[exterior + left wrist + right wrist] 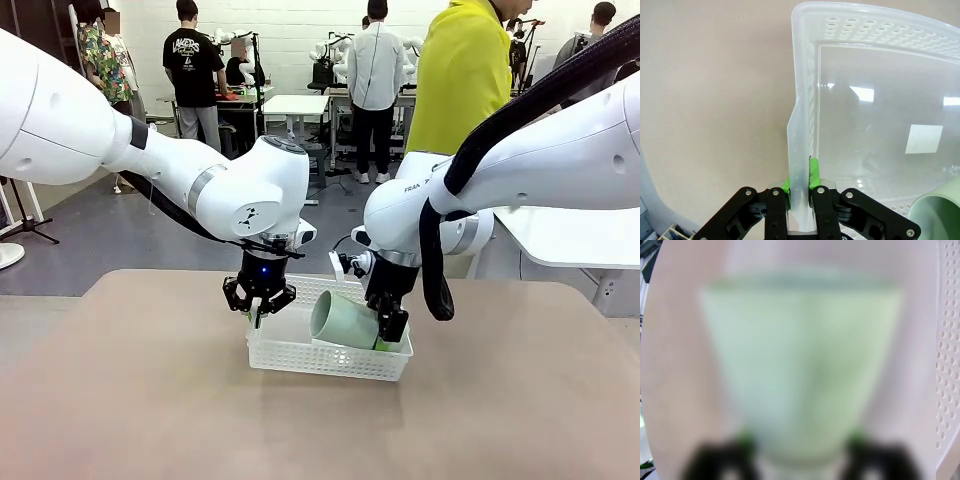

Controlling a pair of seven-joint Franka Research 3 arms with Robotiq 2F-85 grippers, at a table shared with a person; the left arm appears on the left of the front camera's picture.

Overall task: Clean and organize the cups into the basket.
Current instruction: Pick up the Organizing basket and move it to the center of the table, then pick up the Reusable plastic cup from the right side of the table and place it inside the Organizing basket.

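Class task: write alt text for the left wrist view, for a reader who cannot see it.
The black left gripper with green pads is shut on the rim of a shallow white plastic basket on a beige table. A pale mint green cup shows inside it, bottom right.

My left claw (258, 312) pinches the basket (320, 360) by its end wall; the cup (343, 320) lies inside it, between the fingers of my right claw (388, 335).
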